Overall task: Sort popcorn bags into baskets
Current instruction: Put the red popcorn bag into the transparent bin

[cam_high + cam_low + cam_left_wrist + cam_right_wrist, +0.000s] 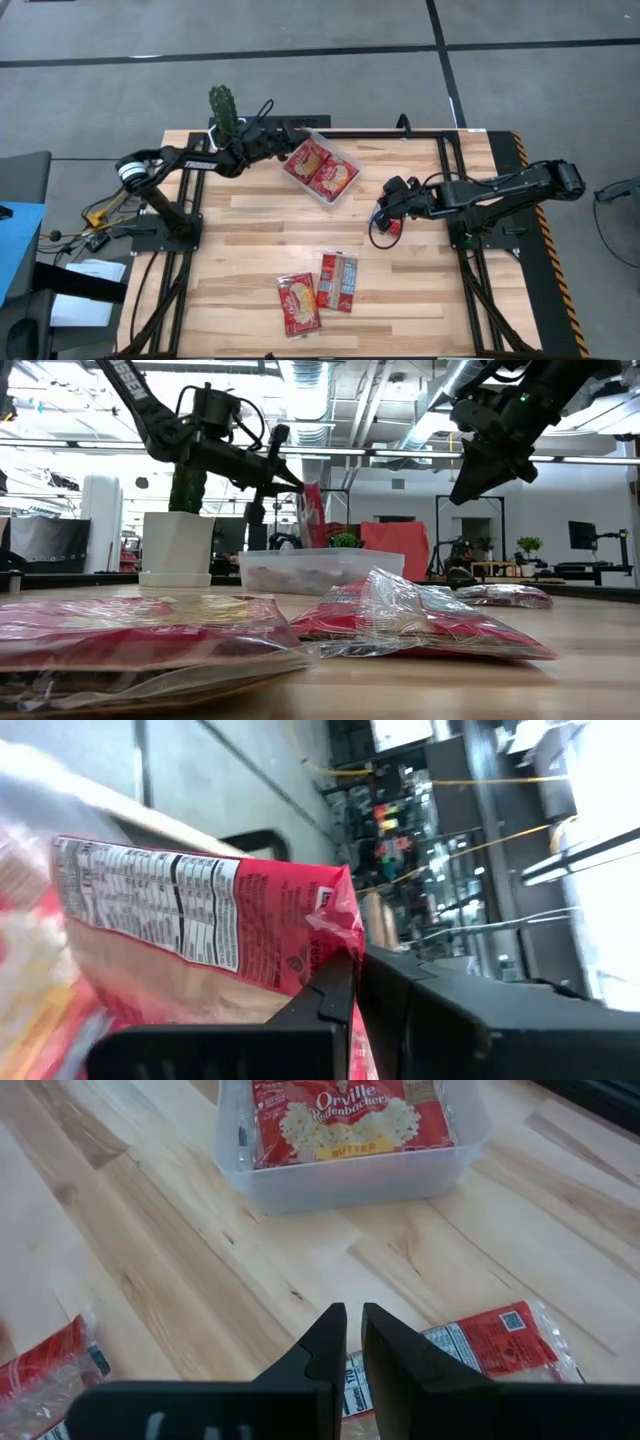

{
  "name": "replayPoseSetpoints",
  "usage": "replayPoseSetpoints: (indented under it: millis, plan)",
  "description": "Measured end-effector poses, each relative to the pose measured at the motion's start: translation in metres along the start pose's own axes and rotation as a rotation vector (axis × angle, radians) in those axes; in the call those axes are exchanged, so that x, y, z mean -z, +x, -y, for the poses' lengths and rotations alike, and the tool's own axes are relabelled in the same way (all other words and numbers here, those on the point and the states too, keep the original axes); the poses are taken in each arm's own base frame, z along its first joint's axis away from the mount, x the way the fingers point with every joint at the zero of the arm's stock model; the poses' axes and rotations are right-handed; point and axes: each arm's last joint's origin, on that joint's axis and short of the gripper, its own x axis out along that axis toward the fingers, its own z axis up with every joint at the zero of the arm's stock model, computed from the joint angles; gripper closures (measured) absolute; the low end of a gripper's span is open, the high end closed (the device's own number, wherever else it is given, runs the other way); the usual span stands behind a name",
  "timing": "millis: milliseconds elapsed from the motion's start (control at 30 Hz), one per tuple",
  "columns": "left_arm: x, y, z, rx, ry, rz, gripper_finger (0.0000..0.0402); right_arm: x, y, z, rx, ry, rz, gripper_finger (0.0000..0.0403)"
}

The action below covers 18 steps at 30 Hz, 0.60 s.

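Observation:
My left gripper (288, 148) is shut on a red popcorn bag (313, 510) over the far-left end of the clear tray (357, 172). In the left wrist view the bag's (200, 920) nutrition panel faces the camera. Another bag (335, 178) lies flat in the tray. My right gripper (385, 213) hangs shut above the table's right middle, over a bag (480, 1342) lying flat on the wood, and touches nothing. Two more bags (298, 303) (338, 282) lie near the near edge. My left gripper pinches the bag's sealed end, at a corner (340, 935), between its two fingers. The fingers come slanting down from the table's far left. The bag stands nearly upright below the fingers (292, 482), its lower part behind the tray's wall (320, 575).
A white pot with a green cactus (222, 110) stands at the far left corner, close beside my left arm. Black frame rails run along the table's sides. Bare wood lies between the tray and the two near bags.

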Motion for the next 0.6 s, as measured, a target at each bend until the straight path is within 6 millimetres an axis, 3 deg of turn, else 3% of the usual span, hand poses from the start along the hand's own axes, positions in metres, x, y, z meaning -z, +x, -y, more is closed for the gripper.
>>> replayPoseSetpoints:
  millis: [367, 600]
  plan:
    - [-0.006, 0.003, -0.007, -0.053, 0.011, 0.029, 0.0401, 0.004, -0.003, -0.005, -0.024, -0.004, -0.006, 0.0340]
    - [0.000, 0.002, -0.015, -0.118, -0.006, -0.097, 0.0376, 0.004, -0.003, -0.005, -0.024, -0.004, -0.006, 0.0340]
